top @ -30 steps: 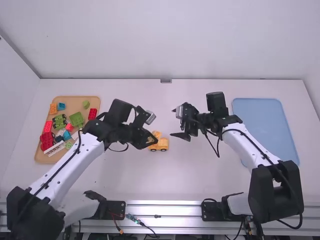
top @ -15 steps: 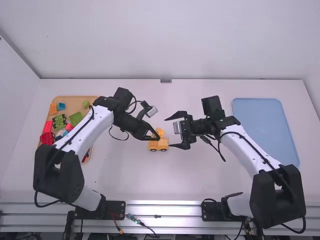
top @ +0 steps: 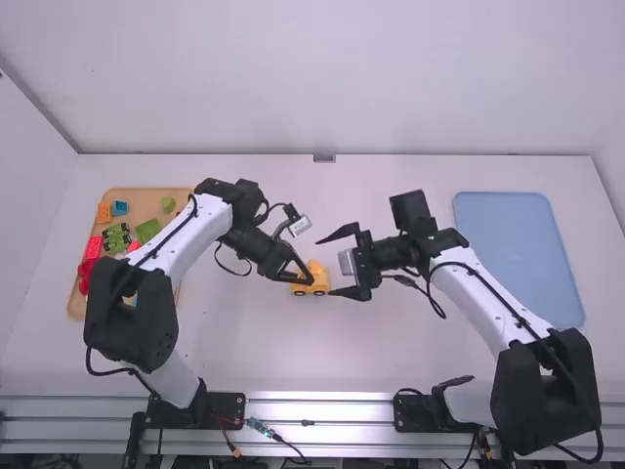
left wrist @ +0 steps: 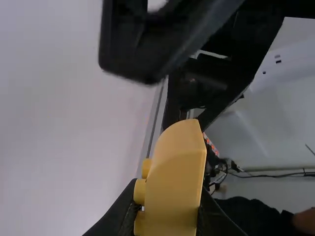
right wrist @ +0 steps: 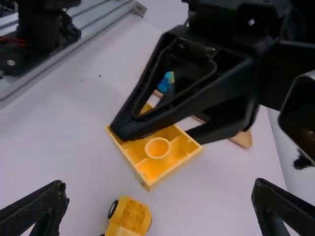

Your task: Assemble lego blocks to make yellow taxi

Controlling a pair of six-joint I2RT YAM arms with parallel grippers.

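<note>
The left gripper [left wrist: 167, 204] pinches a curved yellow plastic brick [left wrist: 177, 172]; it is held in the air, clear of the wheeled yellow plastic base [right wrist: 130, 217], well inside the white table [top: 391, 352]'s near edge, unbraced by the spread right gripper [right wrist: 161, 191].

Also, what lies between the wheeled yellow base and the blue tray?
In the high view, the right arm and its open hand, above the table.
</note>
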